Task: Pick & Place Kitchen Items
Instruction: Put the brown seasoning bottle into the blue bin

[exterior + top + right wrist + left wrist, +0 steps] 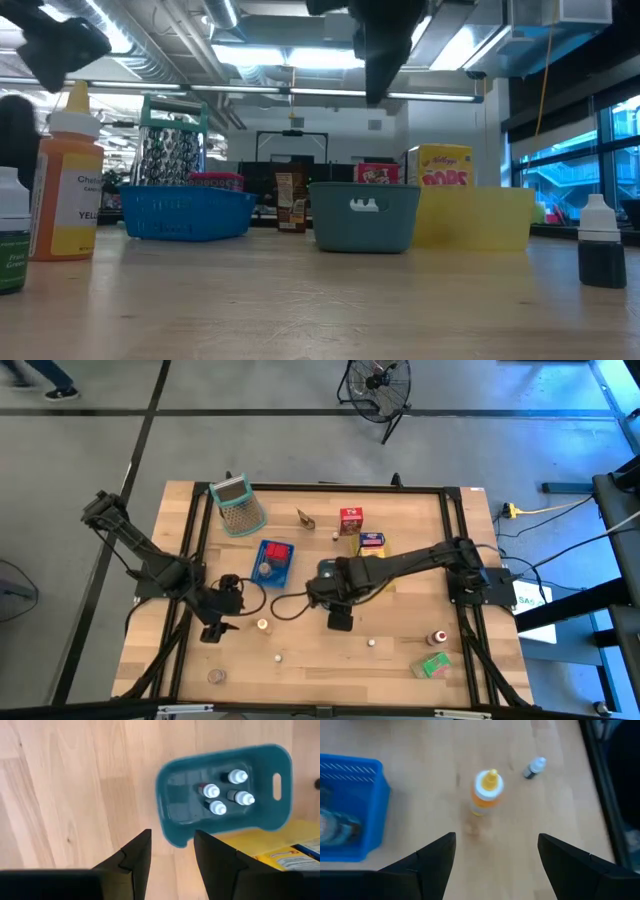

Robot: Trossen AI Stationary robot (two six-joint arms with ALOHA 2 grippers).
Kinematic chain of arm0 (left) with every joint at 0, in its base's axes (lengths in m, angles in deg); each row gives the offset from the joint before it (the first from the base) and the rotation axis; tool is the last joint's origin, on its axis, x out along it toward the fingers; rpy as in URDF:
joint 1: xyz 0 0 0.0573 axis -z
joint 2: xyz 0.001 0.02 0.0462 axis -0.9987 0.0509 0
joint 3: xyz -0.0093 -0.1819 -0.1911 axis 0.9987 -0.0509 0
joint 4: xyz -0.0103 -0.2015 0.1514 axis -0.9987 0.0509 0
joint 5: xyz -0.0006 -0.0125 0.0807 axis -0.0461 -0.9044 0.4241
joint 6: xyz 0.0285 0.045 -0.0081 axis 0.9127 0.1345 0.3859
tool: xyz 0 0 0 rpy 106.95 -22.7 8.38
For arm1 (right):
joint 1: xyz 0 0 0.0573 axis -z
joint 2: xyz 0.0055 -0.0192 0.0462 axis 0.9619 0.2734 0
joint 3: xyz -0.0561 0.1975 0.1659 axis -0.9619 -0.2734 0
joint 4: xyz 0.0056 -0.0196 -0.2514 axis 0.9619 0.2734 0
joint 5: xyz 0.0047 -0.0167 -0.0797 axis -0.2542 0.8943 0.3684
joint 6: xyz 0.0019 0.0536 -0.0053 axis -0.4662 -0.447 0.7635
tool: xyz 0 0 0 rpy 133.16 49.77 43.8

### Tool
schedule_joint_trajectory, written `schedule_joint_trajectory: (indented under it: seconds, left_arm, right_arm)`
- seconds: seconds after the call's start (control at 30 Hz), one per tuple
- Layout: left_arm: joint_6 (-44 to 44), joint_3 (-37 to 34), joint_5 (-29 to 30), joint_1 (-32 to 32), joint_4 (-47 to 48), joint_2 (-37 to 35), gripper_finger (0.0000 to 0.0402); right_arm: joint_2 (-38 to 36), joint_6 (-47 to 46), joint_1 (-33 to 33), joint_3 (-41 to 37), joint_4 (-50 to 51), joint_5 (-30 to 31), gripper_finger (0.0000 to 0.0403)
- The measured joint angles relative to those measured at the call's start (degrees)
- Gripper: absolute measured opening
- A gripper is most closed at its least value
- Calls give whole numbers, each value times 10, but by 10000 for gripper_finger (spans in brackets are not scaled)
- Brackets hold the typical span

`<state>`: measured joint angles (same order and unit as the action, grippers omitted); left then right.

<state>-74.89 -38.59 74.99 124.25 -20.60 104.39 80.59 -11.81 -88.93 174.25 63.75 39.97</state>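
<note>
Orange bottle (486, 792) ahead of left jaws, open, empty; right jaws parted, empty

The tabletop (310, 660) lies mostly bare across its 6 o'clock half, dotted by two small white pieces near centre and a red-capped bottle (437, 637) and green carton (432, 665) toward 4 o'clock. The middle is crowded: the blue tray (272, 560), teal tray (225, 795) and yellow tray (500, 215) sit close together. The grater (238, 506) blocks 11 o'clock. An orange bottle (487, 790) stands just ahead of the left pincer (495, 852), with bare wood around it.
</note>
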Motion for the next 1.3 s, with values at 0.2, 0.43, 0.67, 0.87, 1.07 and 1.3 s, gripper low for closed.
schedule_joint_trajectory:
  seconds: [0.2,0.43,0.67,0.87,1.07,1.3]
  left_arm:
    - [-84,0,-10,33,0,0,279]
    - [-187,0,0,54,0,0,279]
    - [-208,0,13,56,-8,0,279]
    - [-227,0,69,57,-53,0,279]
    - [-197,0,97,57,-102,0,279]
    - [-193,0,116,70,-111,0,293]
  right_arm:
    - [0,-2,-25,1,-4,48,151]
    - [0,15,-29,1,-9,95,151]
    - [0,56,-24,1,-21,98,151]
    - [0,85,-24,1,-33,98,151]
    - [0,116,-24,1,-51,98,151]
    - [0,137,-24,1,-69,98,151]
